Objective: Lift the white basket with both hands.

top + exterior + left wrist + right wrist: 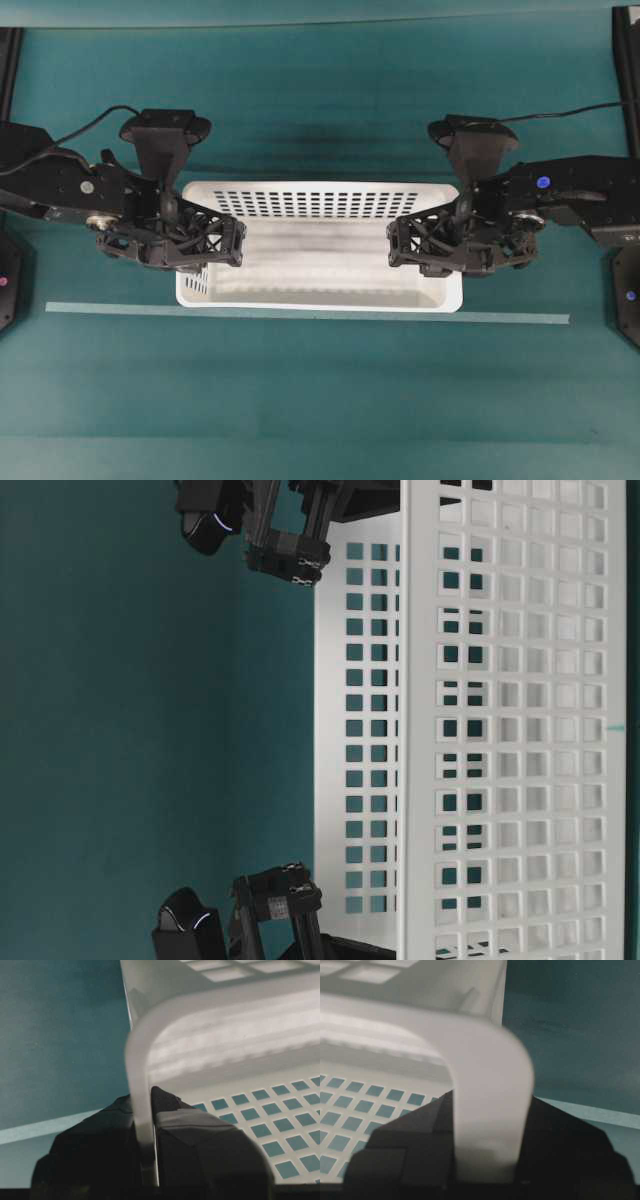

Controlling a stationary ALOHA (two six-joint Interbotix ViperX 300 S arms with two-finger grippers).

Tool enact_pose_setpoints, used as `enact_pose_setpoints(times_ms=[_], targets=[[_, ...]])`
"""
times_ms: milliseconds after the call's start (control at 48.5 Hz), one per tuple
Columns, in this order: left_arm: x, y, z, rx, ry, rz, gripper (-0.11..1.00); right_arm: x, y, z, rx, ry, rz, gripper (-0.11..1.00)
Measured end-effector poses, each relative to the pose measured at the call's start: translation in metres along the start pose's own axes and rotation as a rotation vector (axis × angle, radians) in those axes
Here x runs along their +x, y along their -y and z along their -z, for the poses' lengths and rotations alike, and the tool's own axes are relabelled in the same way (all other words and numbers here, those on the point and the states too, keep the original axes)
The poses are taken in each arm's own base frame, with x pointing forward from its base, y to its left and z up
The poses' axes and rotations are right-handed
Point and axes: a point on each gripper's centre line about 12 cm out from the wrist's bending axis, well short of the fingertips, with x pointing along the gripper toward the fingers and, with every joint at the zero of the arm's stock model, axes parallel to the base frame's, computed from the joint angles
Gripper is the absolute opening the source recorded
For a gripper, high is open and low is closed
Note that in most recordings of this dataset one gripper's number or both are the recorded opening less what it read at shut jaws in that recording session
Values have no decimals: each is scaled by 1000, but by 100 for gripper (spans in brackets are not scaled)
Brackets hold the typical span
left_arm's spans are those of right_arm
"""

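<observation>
While its open mouth faces straight up in the overhead view, the large rectangular white plastic basket point(320, 250) with a rolled rim and slotted walls lies with its long axis running left to right across the teal table covering point(320, 400), parallel to the pale strip of tape point(300, 313) that passes just beside its near long wall. It sits at the middle of the table, between the two arms. The black left gripper point(205, 243) with angular skeletal fingers reaches over the basket's left short end, and the left wrist view shows its jaws pinched tight on that end wall, one finger point(90, 1155) outside and the other inside. The black right gripper point(420, 245) mirrors it at the right short end; its jaws are closed on the thicker rolled rim there, one finger point(570, 1160) on each side of the white plastic.
</observation>
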Motion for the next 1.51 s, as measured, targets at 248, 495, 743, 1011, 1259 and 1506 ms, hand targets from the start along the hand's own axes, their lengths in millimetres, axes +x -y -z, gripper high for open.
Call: enact_pose_setpoints(times_ms=[248, 495, 743, 1011, 1259, 1506], targets=[[0, 1, 1, 1, 0, 5, 1, 3, 3, 0, 2, -3, 9, 18], [2, 0, 8, -23, -7, 0, 1, 4, 4, 1, 1, -6, 5, 18], [6, -6, 5, -35, -2, 10, 0, 5, 4, 0, 1, -6, 4, 18], [5, -4, 1, -27, 4, 24, 0, 5, 5, 0, 7, -7, 7, 18], [6, -4, -1, -30, 7, 22, 0, 6, 5, -3, 13, -1, -2, 18], [5, -5, -3, -31, 10, 24, 0, 7, 6, -4, 18, 0, -5, 18]])
